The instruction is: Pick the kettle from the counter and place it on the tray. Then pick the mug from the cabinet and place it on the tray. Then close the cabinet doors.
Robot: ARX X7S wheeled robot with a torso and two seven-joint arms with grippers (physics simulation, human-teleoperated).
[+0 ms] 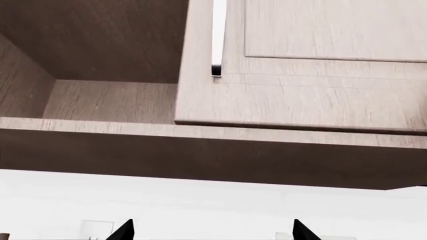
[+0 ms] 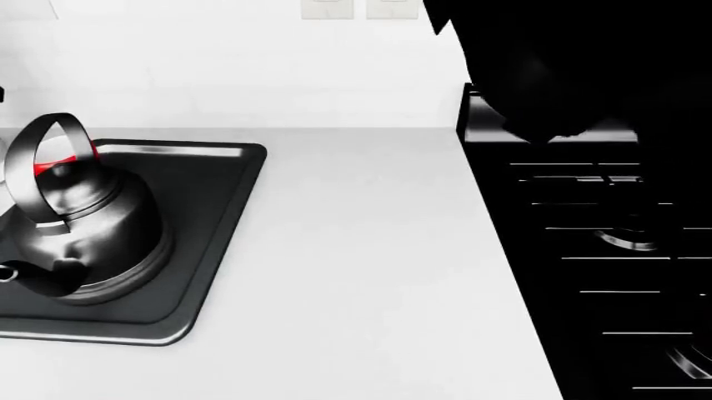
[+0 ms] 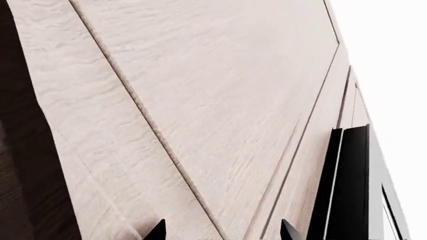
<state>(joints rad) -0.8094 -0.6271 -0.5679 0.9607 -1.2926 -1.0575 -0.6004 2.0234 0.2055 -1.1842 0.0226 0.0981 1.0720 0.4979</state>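
In the head view the dark-metal kettle (image 2: pixel 83 229) stands on the dark tray (image 2: pixel 217 217) on the white counter (image 2: pixel 368 275) at the left. A bit of the red mug (image 2: pixel 58 162) shows behind the kettle's handle, on the tray. In the left wrist view my left gripper (image 1: pixel 213 234) is open and empty, below the wooden cabinet (image 1: pixel 100 100), whose left half stands open while its right door (image 1: pixel 313 65) with a metal handle (image 1: pixel 218 40) covers the other half. In the right wrist view my right gripper (image 3: pixel 223 232) is open and empty, close against a pale wooden cabinet door (image 3: pixel 200 100).
The black stove top (image 2: pixel 612 250) with grates lies to the right of the counter. A dark arm part (image 2: pixel 556 67) fills the upper right of the head view. A white wall with outlets (image 2: pixel 356 8) runs behind the counter.
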